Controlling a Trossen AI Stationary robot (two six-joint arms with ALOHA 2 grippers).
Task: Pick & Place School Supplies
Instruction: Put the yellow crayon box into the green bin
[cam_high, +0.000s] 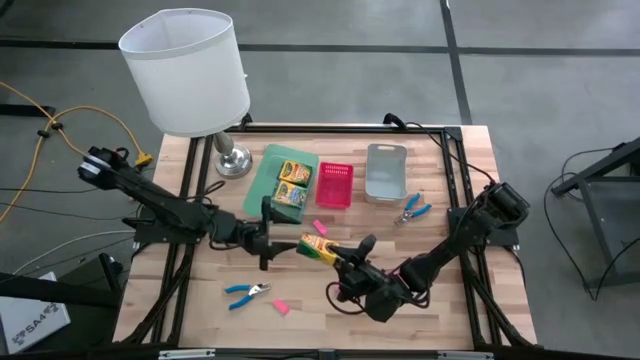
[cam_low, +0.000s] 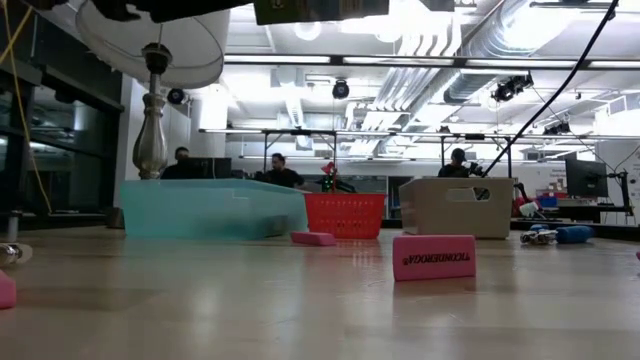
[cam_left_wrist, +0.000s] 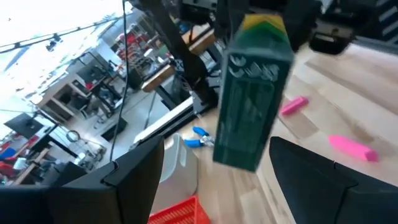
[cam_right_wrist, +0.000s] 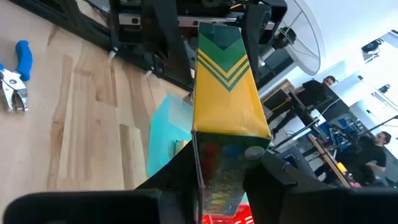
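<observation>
A yellow-and-green crayon box (cam_high: 318, 248) hangs above the table's middle, with my right gripper (cam_high: 346, 262) shut on its end nearer the right edge. My left gripper (cam_high: 288, 240) is open and level. Its two fingers (cam_right_wrist: 153, 37) stand on either side of the box's other end (cam_right_wrist: 219, 37), and I cannot tell whether they touch it. Two more crayon boxes (cam_high: 291, 181) lie in the green tray (cam_high: 263, 170). Pink erasers (cam_high: 320, 227) (cam_high: 281, 307) lie flat on the wood, as do two blue-handled tools (cam_high: 247, 292) (cam_high: 412, 208). My right gripper pinches the crayon box's end (cam_right_wrist: 224, 155) between its two fingers. The fingers come almost level from the table's near right and lie along the box. The box is lifted clear of the table, roughly level, its chevron end (cam_right_wrist: 224, 62) pointing toward the left gripper.
At the back stand the green tray, a pink basket (cam_high: 335, 185) and a grey tray (cam_high: 386, 170), with a white-shaded lamp (cam_high: 190, 70) at the far left corner. Bare wood lies along the near edge (cam_high: 330, 335). People sit in the room beyond (cam_low: 278, 172).
</observation>
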